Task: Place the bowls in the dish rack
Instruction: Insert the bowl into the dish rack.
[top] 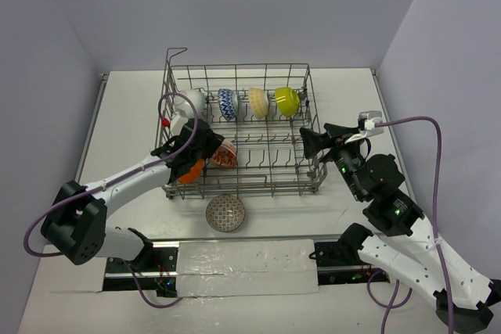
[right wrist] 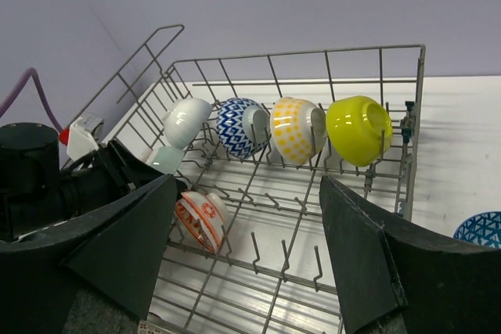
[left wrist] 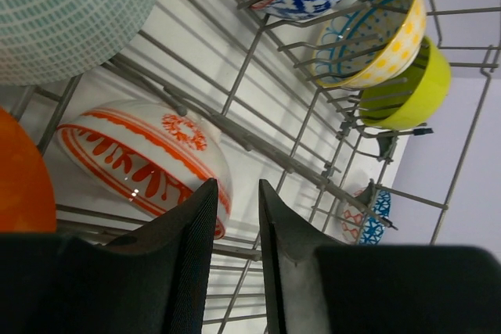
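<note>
The dish rack (top: 249, 66) holds a back row of bowls: white (top: 194, 102), blue-white (top: 228, 104), pale yellow (top: 258, 102) and lime (top: 286, 100). My left gripper (top: 210, 149) reaches into the rack's front left. Its jaws stand slightly apart with nothing between them (left wrist: 237, 193), just beside the tilted red-white bowl (left wrist: 141, 158). An orange bowl (left wrist: 16, 177) lies to its left. My right gripper (right wrist: 246, 181) hangs wide open and empty at the rack's right side (top: 307, 141). A grey patterned bowl (top: 225, 213) sits on the table before the rack.
A pale teal-striped bowl (left wrist: 70, 13) rests in the rack above the red-white one. A blue patterned bowl (right wrist: 479, 228) lies on the table right of the rack. The rack's raised corner loop (top: 176, 52) stands at the back left. Walls enclose the table on three sides.
</note>
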Robot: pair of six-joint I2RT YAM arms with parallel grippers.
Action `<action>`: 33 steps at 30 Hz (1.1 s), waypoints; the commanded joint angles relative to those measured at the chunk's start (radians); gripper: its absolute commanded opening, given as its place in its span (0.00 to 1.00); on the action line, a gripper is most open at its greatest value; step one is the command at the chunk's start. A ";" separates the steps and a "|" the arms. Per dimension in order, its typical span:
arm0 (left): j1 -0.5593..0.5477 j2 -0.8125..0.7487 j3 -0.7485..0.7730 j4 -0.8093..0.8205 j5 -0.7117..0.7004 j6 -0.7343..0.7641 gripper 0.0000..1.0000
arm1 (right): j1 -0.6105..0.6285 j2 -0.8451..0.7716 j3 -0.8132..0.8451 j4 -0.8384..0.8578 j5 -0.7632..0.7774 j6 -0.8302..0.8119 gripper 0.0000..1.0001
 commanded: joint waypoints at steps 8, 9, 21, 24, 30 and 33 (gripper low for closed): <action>0.005 -0.035 0.037 -0.077 0.007 -0.006 0.32 | -0.009 -0.010 -0.008 0.042 0.017 0.008 0.81; 0.005 -0.039 0.038 -0.083 0.001 -0.003 0.32 | -0.007 -0.008 -0.008 0.041 0.017 0.008 0.81; 0.005 -0.066 0.034 -0.131 -0.029 0.026 0.32 | -0.009 -0.005 -0.010 0.044 0.020 0.006 0.81; 0.005 -0.054 0.018 -0.116 -0.017 0.023 0.32 | -0.009 -0.003 -0.010 0.044 0.022 0.005 0.81; 0.005 -0.014 0.023 -0.093 -0.032 0.029 0.32 | -0.009 -0.002 -0.012 0.045 0.020 0.003 0.81; 0.005 0.004 0.031 -0.079 -0.026 0.032 0.32 | -0.009 0.001 -0.008 0.044 0.023 0.005 0.81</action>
